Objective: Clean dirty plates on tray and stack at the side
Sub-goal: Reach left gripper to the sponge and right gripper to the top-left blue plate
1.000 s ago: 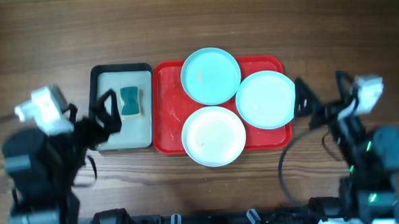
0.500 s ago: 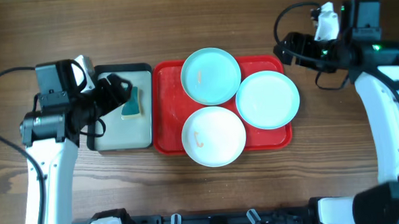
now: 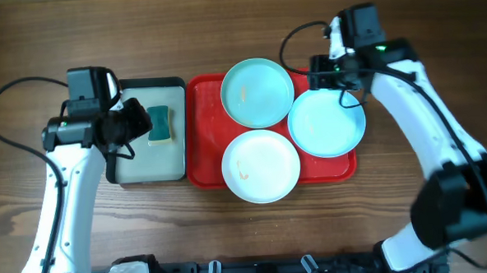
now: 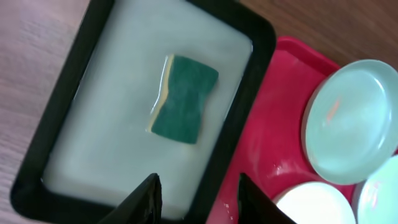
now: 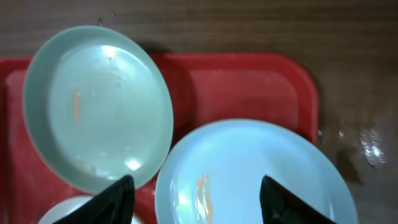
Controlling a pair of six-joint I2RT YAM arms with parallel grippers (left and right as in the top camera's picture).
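While your left gripper (image 4: 198, 198) hangs spread over the black-rimmed tray (image 4: 249, 93) near its sponge (image 4: 183, 99), your right gripper (image 5: 199, 202), also spread and empty, hovers above the right-hand blue plate (image 5: 249, 168); all three plates (image 3: 260, 165) lie on the red tray (image 3: 202, 138).

Bright even light, sharp views, glints on the plates (image 5: 99, 106).

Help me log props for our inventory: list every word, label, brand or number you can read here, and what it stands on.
None: no view shows any readable text. The plates, the red tray, the black-rimmed tray and the sponge are all unprinted, and the robot arms show no legible marking.
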